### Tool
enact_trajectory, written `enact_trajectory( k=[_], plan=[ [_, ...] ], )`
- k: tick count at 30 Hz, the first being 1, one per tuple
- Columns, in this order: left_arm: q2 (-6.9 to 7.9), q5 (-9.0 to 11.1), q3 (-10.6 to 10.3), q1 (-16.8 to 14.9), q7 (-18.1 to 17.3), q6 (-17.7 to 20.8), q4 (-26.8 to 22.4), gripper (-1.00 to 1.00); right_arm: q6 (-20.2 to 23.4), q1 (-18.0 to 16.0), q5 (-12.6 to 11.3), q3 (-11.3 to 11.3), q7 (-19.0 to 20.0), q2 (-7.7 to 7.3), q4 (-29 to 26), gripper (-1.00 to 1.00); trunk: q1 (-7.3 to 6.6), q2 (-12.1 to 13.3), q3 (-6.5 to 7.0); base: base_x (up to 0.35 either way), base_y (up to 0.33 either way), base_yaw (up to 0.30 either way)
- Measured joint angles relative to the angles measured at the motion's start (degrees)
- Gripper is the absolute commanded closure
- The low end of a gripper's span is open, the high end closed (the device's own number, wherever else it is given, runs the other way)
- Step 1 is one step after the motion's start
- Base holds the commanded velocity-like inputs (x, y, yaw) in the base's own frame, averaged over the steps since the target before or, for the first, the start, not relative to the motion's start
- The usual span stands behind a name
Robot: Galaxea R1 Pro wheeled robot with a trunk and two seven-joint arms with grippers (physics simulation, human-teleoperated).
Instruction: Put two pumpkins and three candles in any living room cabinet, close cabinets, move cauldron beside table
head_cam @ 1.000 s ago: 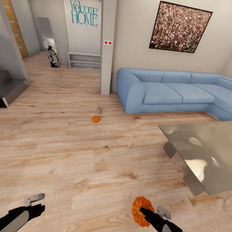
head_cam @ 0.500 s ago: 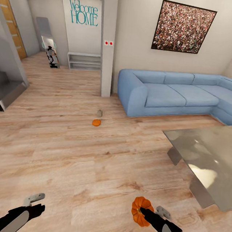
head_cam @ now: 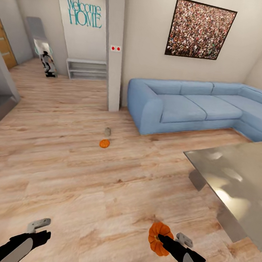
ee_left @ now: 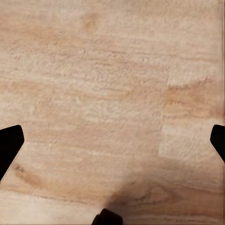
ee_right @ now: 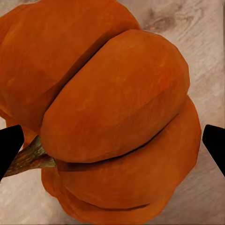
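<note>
Pumpkin, small orange ribbed one with a dark stem (head_cam: pixel 157 238), sits pinched in the right gripper (head_cam: pixel 162 239), low over the wood floor (head_cam: pixel 98 193); left gripper (ee_left: pixel 112 140) jaws spread, holding nothing; second orange pumpkin (head_cam: pixel 104 143) and stubby grey candle (head_cam: pixel 107 131) lie on floor near the blue sofa (head_cam: pixel 184 105); risk: round ribs could slip from the grip while driving.

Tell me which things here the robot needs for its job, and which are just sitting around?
For the job:
held pumpkin in the right gripper
floor pumpkin
candle beside it

Just around:
blue sofa
grey table
picture
white shelf
</note>
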Motion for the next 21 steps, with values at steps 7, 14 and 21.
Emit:
enact_trajectory(
  k=[7, 14, 21],
  plan=[
    [0.01, 0.0, 0.0, 0.0, 0.0, 0.0, 0.0, -1.00, 0.0, 0.0, 0.0, 0.0, 0.0, -0.02, 0.0, 1.00, 0.00, 0.0, 0.00, 0.281, 0.142, -0.084],
    [0.01, 0.0, 0.0, 0.0, 0.0, 0.0, 0.0, -1.00, 0.0, 0.0, 0.0, 0.0, 0.0, -0.03, 0.0, 1.00, 0.00, 0.0, 0.00, 0.281, 0.119, -0.003],
    [0.01, -0.1, 0.0, 0.0, 0.0, 0.0, 0.0, -1.00, 0.1, 0.0, 0.1, 0.0, 0.1, -0.09, -0.1, 1.00, 0.00, 0.0, 0.00, 0.281, 0.048, 0.000]
  ],
)
